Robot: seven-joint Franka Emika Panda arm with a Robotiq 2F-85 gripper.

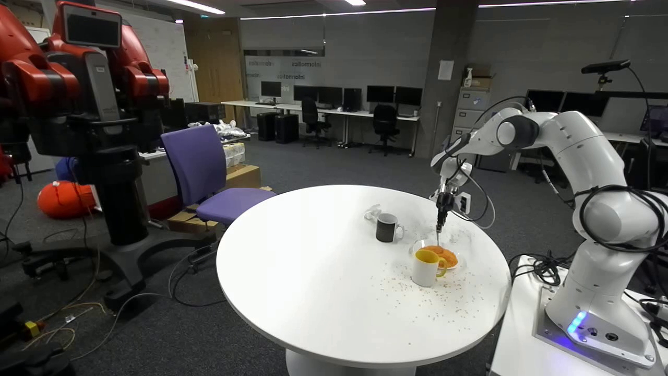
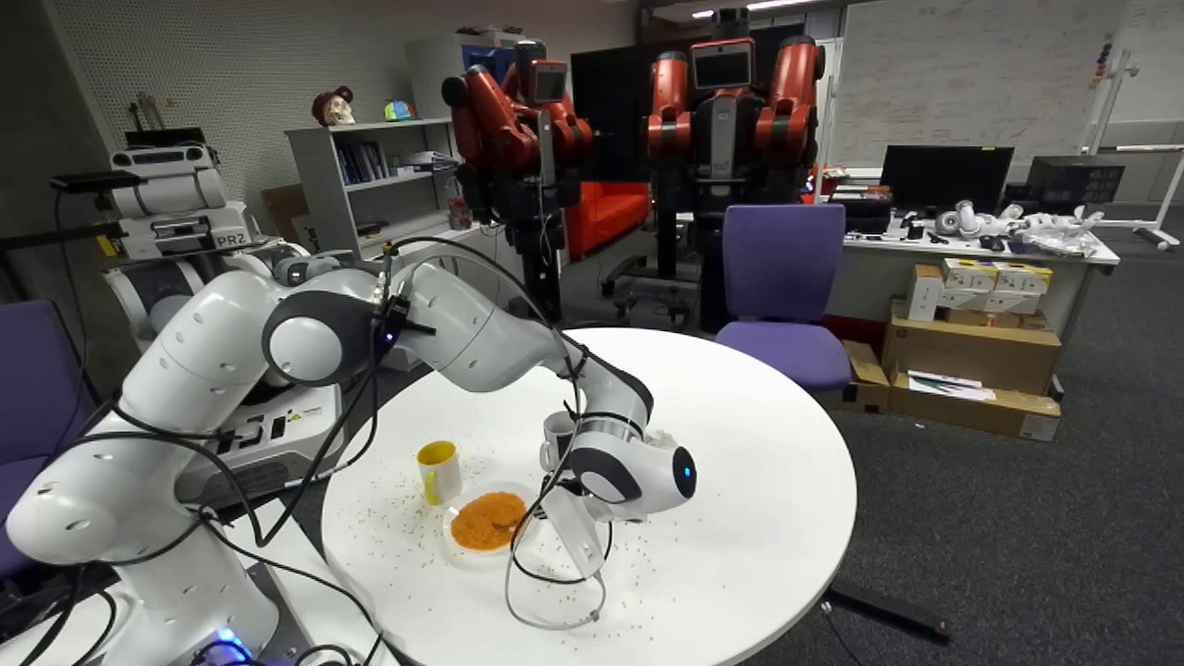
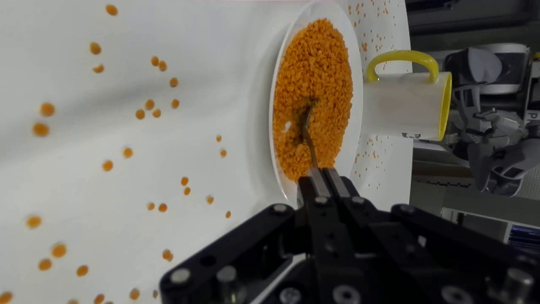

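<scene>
My gripper (image 3: 324, 172) is shut on the handle of a metal spoon (image 3: 311, 147) in the wrist view. The spoon points down, its head partly buried in orange grains (image 3: 318, 63) on a white plate (image 3: 357, 97). The gripper (image 1: 440, 227) is just above the plate (image 1: 417, 244) in an exterior view; the spoon (image 1: 438, 239) shows as a thin line. In an exterior view the arm hides most of the gripper, while the grains (image 2: 483, 524) show. A white mug with yellow inside and handle (image 1: 424, 270) stands upright beside the plate; it also shows in the wrist view (image 3: 400, 105).
A dark grey and white mug (image 1: 386, 230) stands behind the plate, with crumpled clear plastic (image 1: 372, 213) beside it. Loose grains are scattered over the round white table (image 1: 292, 261). A purple chair (image 2: 783, 268) stands at the table's edge. Cables hang from the arm (image 2: 499, 342).
</scene>
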